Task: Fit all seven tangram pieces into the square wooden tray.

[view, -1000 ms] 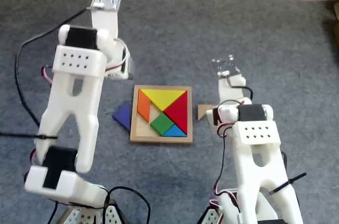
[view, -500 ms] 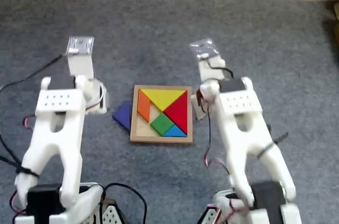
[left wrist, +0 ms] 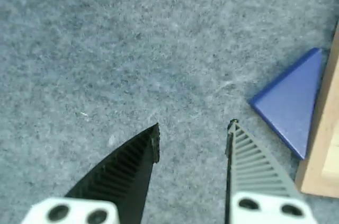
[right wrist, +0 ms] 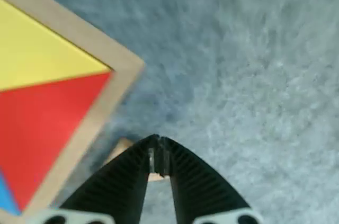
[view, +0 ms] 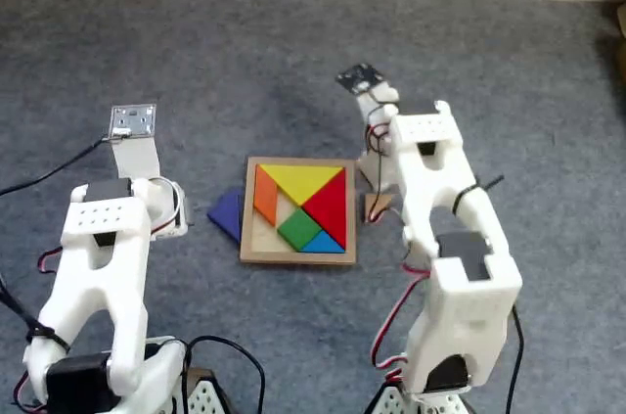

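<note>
Left gripper (left wrist: 193,127): fingers spread apart over carpet, near blue triangle (left wrist: 294,102).
Right gripper (right wrist: 159,149): fingers pressed together above tan piece (right wrist: 121,151), beside tray (view: 297,257).

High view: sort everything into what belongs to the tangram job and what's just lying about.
Job: tray; inside it yellow triangle, red triangle, orange piece, green square, light-blue triangle; blue triangle on the carpet left of it; tan piece right of it.
Lying about: carpet; cables.
</note>
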You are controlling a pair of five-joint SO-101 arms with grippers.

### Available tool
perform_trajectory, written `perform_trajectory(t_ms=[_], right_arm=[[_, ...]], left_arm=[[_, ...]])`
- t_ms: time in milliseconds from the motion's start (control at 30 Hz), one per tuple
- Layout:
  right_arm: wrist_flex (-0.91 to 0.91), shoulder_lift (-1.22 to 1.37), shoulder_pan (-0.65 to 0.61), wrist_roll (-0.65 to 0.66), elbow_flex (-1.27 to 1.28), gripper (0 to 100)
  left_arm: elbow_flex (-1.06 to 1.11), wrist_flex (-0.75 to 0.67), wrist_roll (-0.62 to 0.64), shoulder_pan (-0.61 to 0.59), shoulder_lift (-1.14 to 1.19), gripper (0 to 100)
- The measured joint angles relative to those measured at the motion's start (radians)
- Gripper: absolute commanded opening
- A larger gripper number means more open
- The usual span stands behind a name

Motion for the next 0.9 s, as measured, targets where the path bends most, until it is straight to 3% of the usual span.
perform_trajectory(t_ms=[333,700,900], right_arm=[[0.11,-0.005,0.043,0.06,0.048,0.5],[0.126,-0.423,0.002,0.138,0.404,1.4],[0.077,-0.577,-0.003,0.14,0.459,17.9]], left_arm=[[0.006,-0.014,0.0,0.0,0.0,21],[0.035,-0.055,-0.002,0.0,-0.002,21],[0.035,-0.055,-0.002,0.0,-0.002,21]])
